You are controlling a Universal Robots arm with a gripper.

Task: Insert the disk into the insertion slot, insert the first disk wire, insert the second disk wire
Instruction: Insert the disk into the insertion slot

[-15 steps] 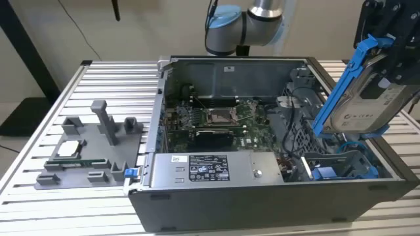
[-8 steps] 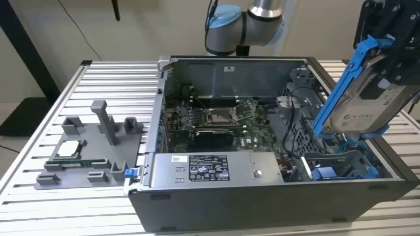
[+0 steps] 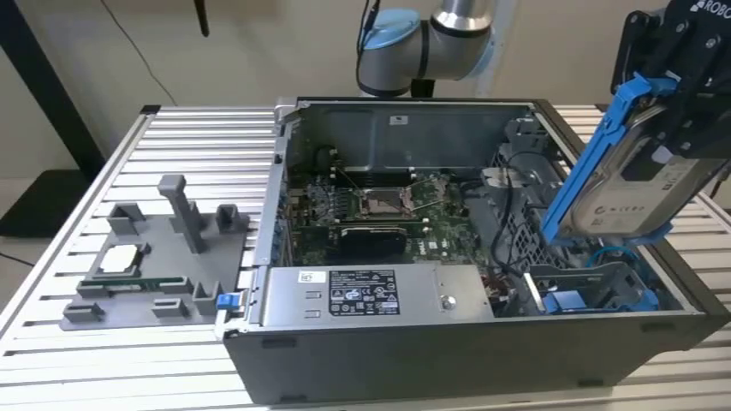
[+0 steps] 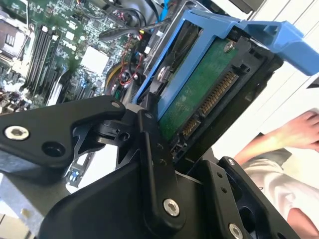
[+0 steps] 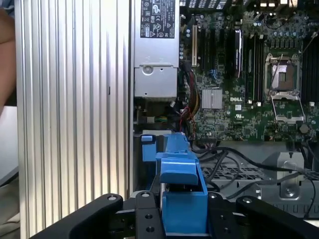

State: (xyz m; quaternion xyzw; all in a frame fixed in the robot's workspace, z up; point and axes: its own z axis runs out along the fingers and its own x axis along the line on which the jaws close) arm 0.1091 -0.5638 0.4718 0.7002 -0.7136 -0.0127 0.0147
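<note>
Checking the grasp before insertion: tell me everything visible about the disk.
The disk: flat silver-grey drive, white label, clipped in a bright blue plastic carrier. Its green circuit board with a connector row shows in the second wrist view. The gripper clamps it, steeply tilted, above the open computer case at the exterior view's right, over the drive bay. Not yet seated.

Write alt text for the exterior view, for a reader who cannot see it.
The pincer holds the blue-framed disk tilted above the open computer case, at the exterior view's right. A grey fixture sits on the slatted table at that view's left.
</note>
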